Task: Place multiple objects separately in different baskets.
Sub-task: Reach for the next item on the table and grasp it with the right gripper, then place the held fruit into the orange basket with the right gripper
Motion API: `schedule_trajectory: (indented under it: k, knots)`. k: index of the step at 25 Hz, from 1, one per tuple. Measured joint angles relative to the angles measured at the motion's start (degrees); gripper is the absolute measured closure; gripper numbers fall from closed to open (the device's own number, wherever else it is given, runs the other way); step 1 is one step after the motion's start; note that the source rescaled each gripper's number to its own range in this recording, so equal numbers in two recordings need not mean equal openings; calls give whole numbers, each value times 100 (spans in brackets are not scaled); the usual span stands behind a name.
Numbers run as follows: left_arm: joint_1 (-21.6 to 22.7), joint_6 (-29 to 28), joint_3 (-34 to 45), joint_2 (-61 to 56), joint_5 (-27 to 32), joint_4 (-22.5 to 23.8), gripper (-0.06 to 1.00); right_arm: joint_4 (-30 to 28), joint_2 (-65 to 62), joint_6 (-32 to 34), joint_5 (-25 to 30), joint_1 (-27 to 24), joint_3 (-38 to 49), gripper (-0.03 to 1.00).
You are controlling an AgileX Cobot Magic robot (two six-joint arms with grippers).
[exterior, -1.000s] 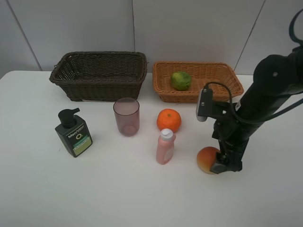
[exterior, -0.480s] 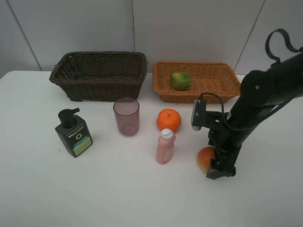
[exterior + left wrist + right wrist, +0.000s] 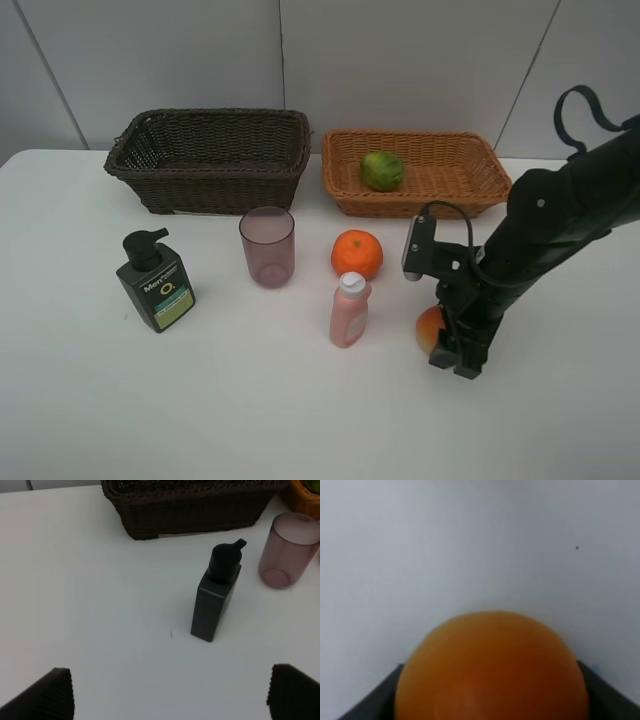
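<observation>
Our left pincer (image 3: 170, 695) hung open and empty, facing the dark green pump bottle (image 3: 155, 282). A green fruit (image 3: 381, 170) lay in the light tan wicker basket (image 3: 440, 205). Farther right, our right pincer (image 3: 453, 358) gripped the red-yellow fruit (image 3: 428, 328), which rested on the white desk (image 3: 250, 400).

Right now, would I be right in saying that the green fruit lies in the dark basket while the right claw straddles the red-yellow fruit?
Not quite: the green fruit lies in the tan basket, as the exterior high view shows. The rest holds: the right claw straddles the red-yellow fruit.
</observation>
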Motion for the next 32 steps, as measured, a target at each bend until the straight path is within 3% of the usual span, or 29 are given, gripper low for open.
schedule_trajectory:
  k: [1, 18, 23, 27, 32]
  knots:
    - [0, 0, 0, 0, 0, 0, -6, 21, 0, 0, -16, 0, 6, 54]
    - [0, 0, 0, 0, 0, 0, -6, 27, -19, 0, 18, 0, -4, 54]
    - [0, 0, 0, 0, 0, 0, -6, -8, -109, 168, 806, 0, -477, 54]
    - [0, 0, 0, 0, 0, 0, -6, -26, -150, 1139, 1514, 0, -1129, 54]
    - [0, 0, 0, 0, 0, 0, -6, -541, -141, 3221, 2035, 0, -1981, 54]
